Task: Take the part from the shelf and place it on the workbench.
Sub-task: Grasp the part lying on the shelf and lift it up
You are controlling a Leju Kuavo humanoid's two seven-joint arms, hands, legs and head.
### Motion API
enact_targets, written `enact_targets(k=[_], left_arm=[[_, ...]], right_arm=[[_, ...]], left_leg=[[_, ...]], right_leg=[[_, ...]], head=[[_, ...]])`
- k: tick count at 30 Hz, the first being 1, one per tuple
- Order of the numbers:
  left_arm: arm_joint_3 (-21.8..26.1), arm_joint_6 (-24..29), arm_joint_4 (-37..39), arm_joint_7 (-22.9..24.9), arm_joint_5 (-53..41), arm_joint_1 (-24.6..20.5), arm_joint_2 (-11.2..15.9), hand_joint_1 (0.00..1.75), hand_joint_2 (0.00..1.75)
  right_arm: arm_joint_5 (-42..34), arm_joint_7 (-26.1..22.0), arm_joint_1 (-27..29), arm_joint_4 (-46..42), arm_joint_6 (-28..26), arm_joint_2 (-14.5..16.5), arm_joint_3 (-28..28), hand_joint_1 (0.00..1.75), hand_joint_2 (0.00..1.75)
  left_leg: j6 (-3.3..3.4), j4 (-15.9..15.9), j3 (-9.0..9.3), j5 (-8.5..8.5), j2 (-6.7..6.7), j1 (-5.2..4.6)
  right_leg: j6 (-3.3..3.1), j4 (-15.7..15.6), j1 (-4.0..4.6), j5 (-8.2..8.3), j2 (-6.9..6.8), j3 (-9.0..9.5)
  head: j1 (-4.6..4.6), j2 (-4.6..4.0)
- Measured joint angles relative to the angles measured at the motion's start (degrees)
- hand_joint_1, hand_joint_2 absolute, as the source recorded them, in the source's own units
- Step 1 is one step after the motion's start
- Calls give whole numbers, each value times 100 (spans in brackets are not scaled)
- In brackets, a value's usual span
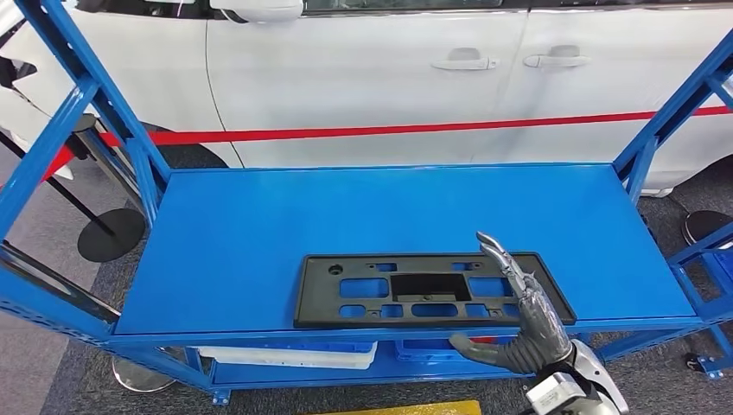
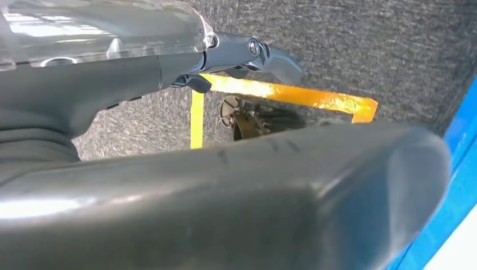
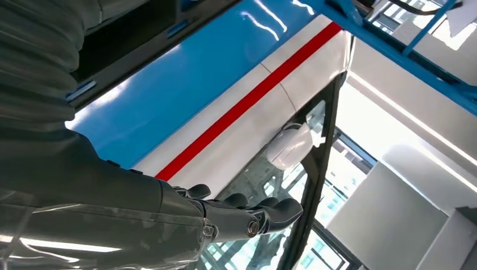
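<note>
The part point(image 1: 432, 290) lies on the shelf point(image 1: 259, 216) near its front edge, the right hand point(image 1: 527, 316) over its right end.

You are looking at a shelf top point(image 1: 259, 216) lying wide and bare behind the black part point(image 1: 428, 290). Blue posts point(image 1: 130, 138) are standing at both ends, and a white car point(image 1: 389, 78) is blocking the far side.

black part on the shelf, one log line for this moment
stage: reach | right hand: open at front edge of black part, fingers over it | part: flat on blue shelf, not gripped
</note>
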Motion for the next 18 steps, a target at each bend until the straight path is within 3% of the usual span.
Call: enact_targets(k=[2,4,5,6,7,9,11,15,16,18], left_arm=[[0,-14,0,-6,0,-9,-1,0,0],[-1,-27,0,-7,0,-9,0,0,0],[-2,-39,0,-4,-1,-7,0,0,0],[-3,-52,0,-2,-1,-3,0,0,0],[-4,-67,0,-1,-2,0,0,0,0],[-6,-88,0,0,-2,1,2,0,0],[-7,-100,0,0,-3,-9,5,0,0],[-18,-123,0,2,-20,-21,3,0,0],[-27,-123,0,3,-26,-24,2,0,0],[-49,-125,0,0,-36,-31,-3,0,0]], right_arm=[[257,7,58,-90,2,-55,-16,0,175],[598,42,144,-169,28,-117,-17,0,175],[806,84,201,-209,46,-156,-12,0,175],[1035,141,258,-246,55,-199,5,0,175],[1262,198,306,-279,51,-248,35,0,175],[1598,293,375,-326,20,-341,138,0,175],[1731,334,412,-356,2,-408,235,0,175],[2151,488,377,-355,-121,-548,488,0,175],[2285,561,329,-319,-197,-583,602,0,175],[2524,714,168,-170,-379,-644,879,0,175]], left_leg=[[-33,320,-118,-226,-3,-3],[-35,1030,-443,-598,-8,2],[-39,1362,-605,-719,-8,4],[-43,1530,-690,-732,-8,4],[-45,1497,-680,-642,-8,4],[-34,846,-377,-255,-9,9],[9,234,-104,-29,-16,3],[138,87,-72,13,-20,-25],[174,70,-66,35,-12,-15],[229,47,-68,72,10,4]], right_leg=[[-79,-87,-25,33,-7,57],[-125,-93,-10,30,-16,69],[-135,-84,-1,24,-17,65],[-139,-72,6,17,-16,63],[-138,-57,9,9,-11,62],[-110,-1,6,-22,10,60],[-50,90,23,-67,32,30],[59,143,16,-83,39,0],[90,203,6,-137,31,-24],[158,629,-18,-421,13,-209]], head=[[-6,0],[-8,0],[-7,0],[-7,0],[-6,0],[-7,0],[-4,0],[2,0],[7,0],[19,0]])
